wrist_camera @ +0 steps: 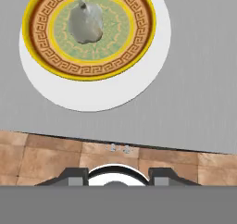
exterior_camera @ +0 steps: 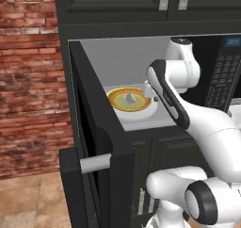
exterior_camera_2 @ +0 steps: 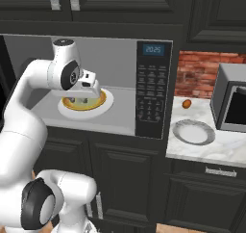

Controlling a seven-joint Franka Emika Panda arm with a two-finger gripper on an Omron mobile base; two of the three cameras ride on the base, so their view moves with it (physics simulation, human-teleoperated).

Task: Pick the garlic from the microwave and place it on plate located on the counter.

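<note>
You see a smooth matt pale grey microwave interior (wrist_camera: 194,102) | glossy black microwave keypad panel (exterior_camera_2: 153,90) | glazed orange-rimmed patterned dish (wrist_camera: 139,47) | dull whitish-grey garlic bulb (wrist_camera: 85,23) | polished marbled stone-look table (exterior_camera_2: 226,148) | rough red brick wall (exterior_camera: 28,81)

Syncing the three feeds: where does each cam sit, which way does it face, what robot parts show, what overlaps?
Left base view: behind the arm's left, looking forward-down past the open door into the microwave; arm at right.
Right base view: behind its right, facing the keypad, counter and plate; arm at left.
Hand view: on the hand, looking down at the garlic in its dish; fingertips at bottom.
All share the garlic and dish.
</note>
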